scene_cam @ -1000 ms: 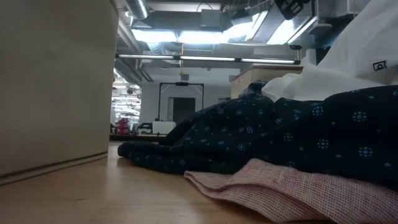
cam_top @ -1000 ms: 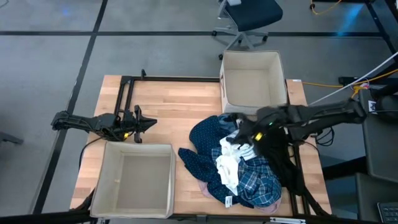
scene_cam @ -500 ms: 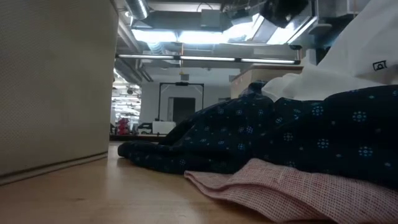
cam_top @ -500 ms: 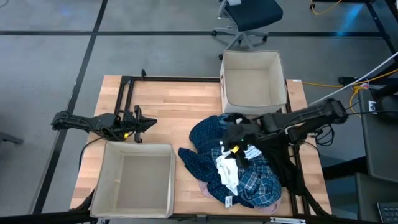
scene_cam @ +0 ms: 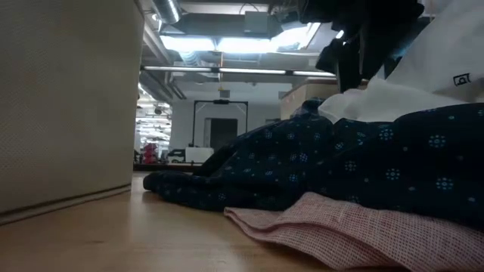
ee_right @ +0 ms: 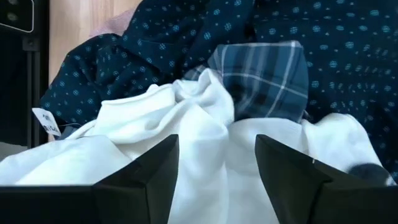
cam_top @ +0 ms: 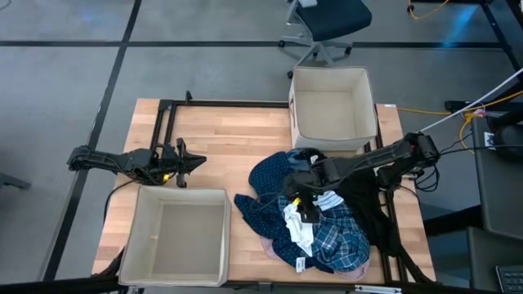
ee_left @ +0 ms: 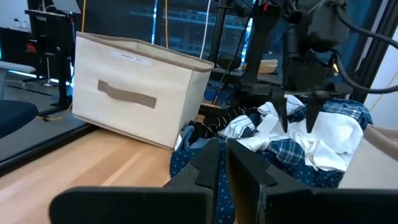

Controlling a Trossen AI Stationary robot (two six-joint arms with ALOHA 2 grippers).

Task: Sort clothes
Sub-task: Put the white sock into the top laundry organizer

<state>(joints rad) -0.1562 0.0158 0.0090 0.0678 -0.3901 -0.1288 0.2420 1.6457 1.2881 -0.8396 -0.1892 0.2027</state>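
The clothes lie in one pile at the table's near right. It holds a navy white-dotted garment [cam_top: 268, 186], a white one [cam_top: 297, 227], a blue plaid shirt [cam_top: 337, 238], a black piece [cam_top: 364, 206] and a pale pink piece [cam_top: 273, 249]. My right gripper [cam_top: 304, 206] points steeply down, open, just over the white garment [ee_right: 205, 118], one finger to each side of its raised fold. My left gripper [cam_top: 193, 163] rests shut at the table's left, away from the pile.
One beige fabric box [cam_top: 294, 110] stands at the far right, just behind the pile. Another beige box [cam_top: 149, 237] stands at the near left. Bare wood [cam_top: 229, 139] lies between them. A black frame runs along the table's far and left edges.
My right gripper has come down from beside the far box, toward the table's near left, to over the middle of the pile. It has tipped from a slant to steeply downward and has opened. The clothes have not moved.
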